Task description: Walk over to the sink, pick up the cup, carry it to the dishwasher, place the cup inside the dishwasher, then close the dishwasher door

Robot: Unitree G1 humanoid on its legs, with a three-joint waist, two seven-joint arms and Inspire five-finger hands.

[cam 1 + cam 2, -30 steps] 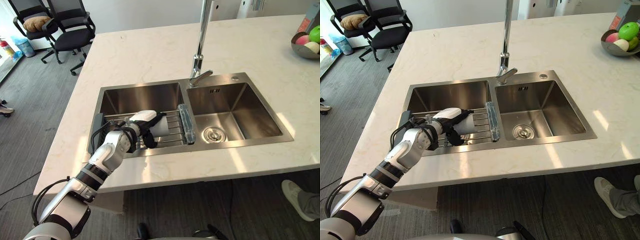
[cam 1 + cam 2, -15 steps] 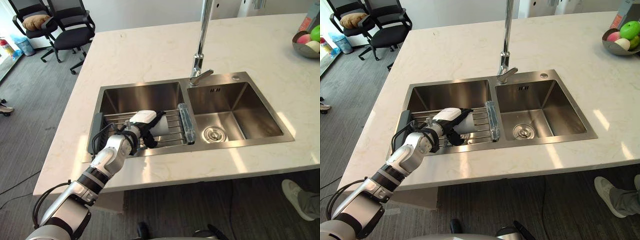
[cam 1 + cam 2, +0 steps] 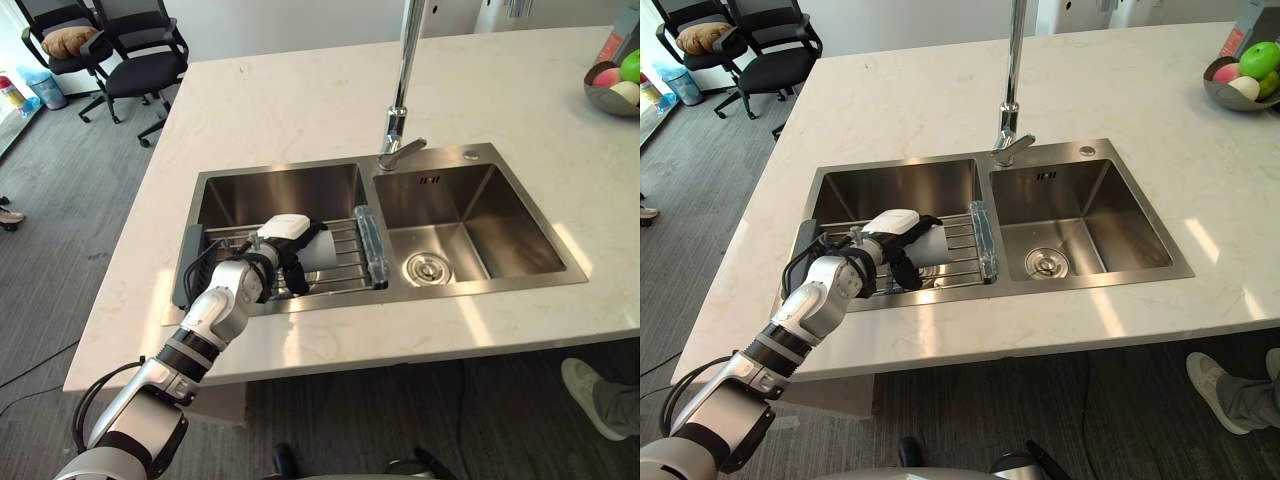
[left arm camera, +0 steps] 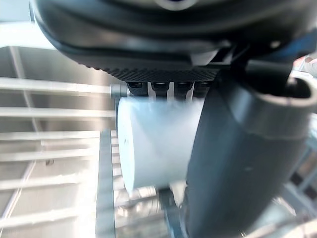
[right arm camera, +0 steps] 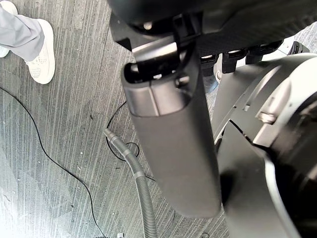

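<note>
Stainless-steel sink (image 3: 230,195): over the past second we see the left hand (image 3: 280,245) barely shift, fingers and thumb still spread around the white cup (image 3: 326,250), which remains on its side on the wire rack (image 3: 345,262). We judge the grip not yet set and the lift not begun. The cup's long axis follows the rack's bars, pointing to the robot's right; we cannot tell which end is the mouth. The right hand (image 5: 173,148) hangs above the floor (image 5: 59,148).

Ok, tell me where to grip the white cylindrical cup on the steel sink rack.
Take the white cylindrical cup round its curved wall, from the near left, as the left hand does: it lies on its side on the steel sink rack, leaving that wall exposed.
</note>
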